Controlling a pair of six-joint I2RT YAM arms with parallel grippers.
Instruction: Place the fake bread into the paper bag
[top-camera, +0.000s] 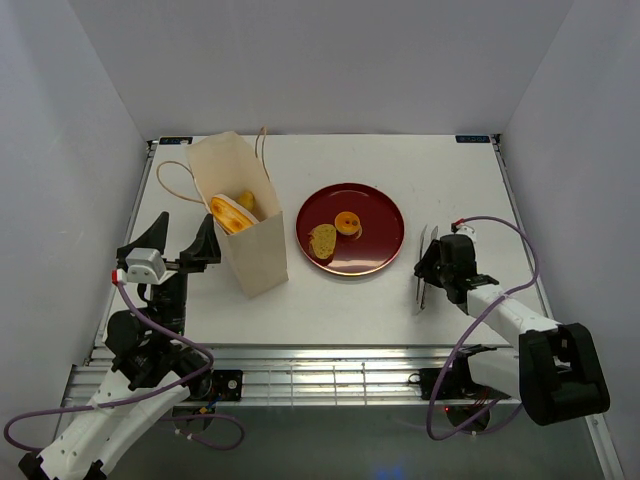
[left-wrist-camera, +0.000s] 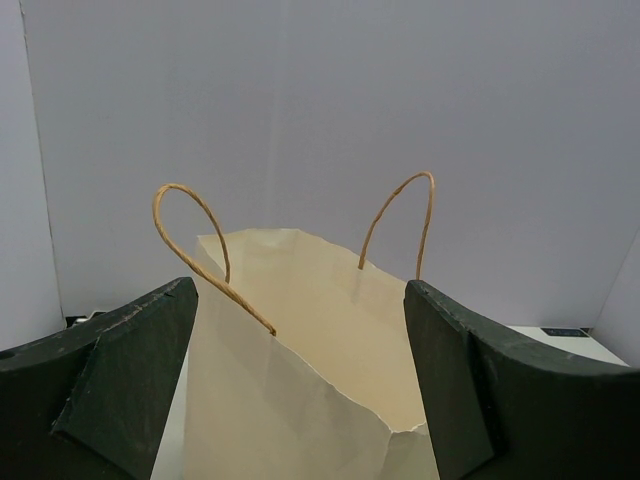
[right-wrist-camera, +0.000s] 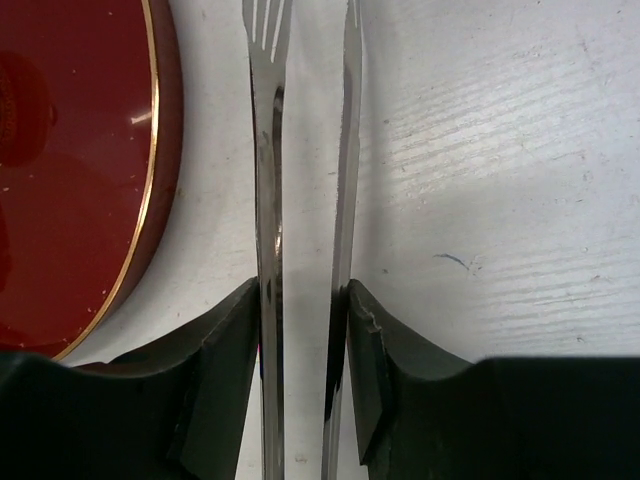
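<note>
A round dark-red plate (top-camera: 378, 240) with a gilt rim is taken as the landmark. On it lie a golden-brown toy bread slice (top-camera: 322, 240) and a small orange ring donut (top-camera: 347, 222). More yellow toy bread (top-camera: 232, 211) is seen inside the tall cream paper bag (top-camera: 258, 255), which is stood upright just left of the plate.

Just right of the plate, a pair of slim steel tongs (top-camera: 424, 272) is pinched by the right gripper (right-wrist-camera: 303, 310), one pad pressed on each blade, presumably so that bread can be lifted with the forked tips. On the far side of the bag from the plate, the left gripper (top-camera: 182, 248) is held spread wide at the bag's upper edge, probably to steady it; contact cannot be confirmed.

The bread pieces are shown only from above. The forked tips are shown clearly only by the right wrist camera. The brown cord handles (left-wrist-camera: 190, 235) are shown best by the left wrist camera, where the bag's contents are hidden.
</note>
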